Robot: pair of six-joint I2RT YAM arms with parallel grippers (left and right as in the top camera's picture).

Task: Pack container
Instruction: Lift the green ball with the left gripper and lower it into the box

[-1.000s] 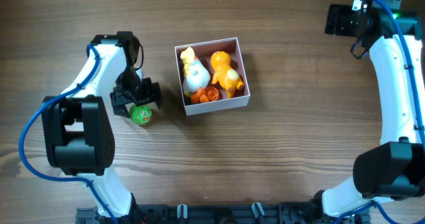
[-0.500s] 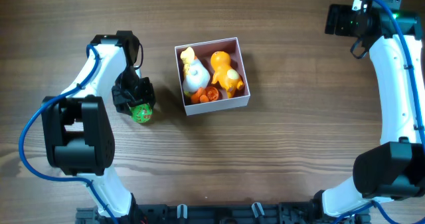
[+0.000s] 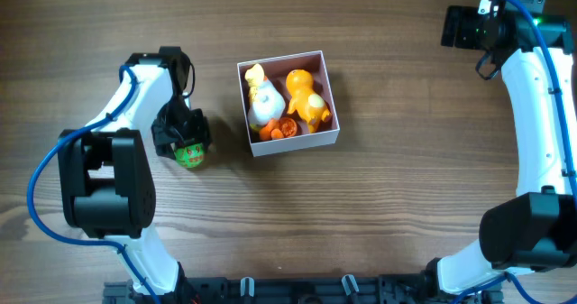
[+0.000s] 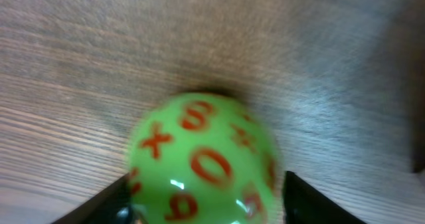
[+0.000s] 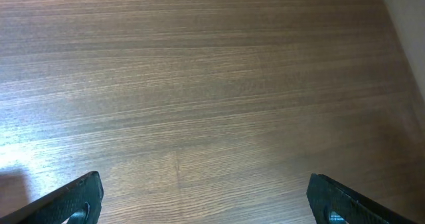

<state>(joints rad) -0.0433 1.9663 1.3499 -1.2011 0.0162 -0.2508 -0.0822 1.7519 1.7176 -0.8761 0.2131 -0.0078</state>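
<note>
Closest in, seen from the left wrist, one ball point(image 4: 202, 157) is filling the view: round, glossy, lime green, with red-orange numerals and symbols printed over it and a small highlight glinting on its skin. The left gripper point(image 4: 206, 201) is closing around it, a dark finger point(image 4: 109, 201) beside each flank, and the ball is resting on the table point(image 4: 332, 64), whose matte wood grain is running across the view.

From overhead, the same ball point(image 3: 190, 153) is sitting under the left gripper point(image 3: 185, 140), to the left of the container point(image 3: 297, 142) and apart from it, with bare wood lying between them.

The single container is sitting near the middle of the table point(image 3: 388, 205), slightly turned: square, shallow, thin white walls, pink showing inside. Three toys are crowding it: a white and yellow figure point(image 3: 262, 103) at the left, an orange figure point(image 3: 305, 101) at the right, and a small orange-red round piece point(image 3: 281, 129) along the lower wall. They are pressing together, so their exact shapes are hard to tell.

Farthest off, at the top right corner, the right gripper point(image 3: 464, 26) is hanging well away from the box. Its wrist view shows its two dark fingertips point(image 5: 73, 197) standing wide apart, holding nothing, over plain wood.
</note>
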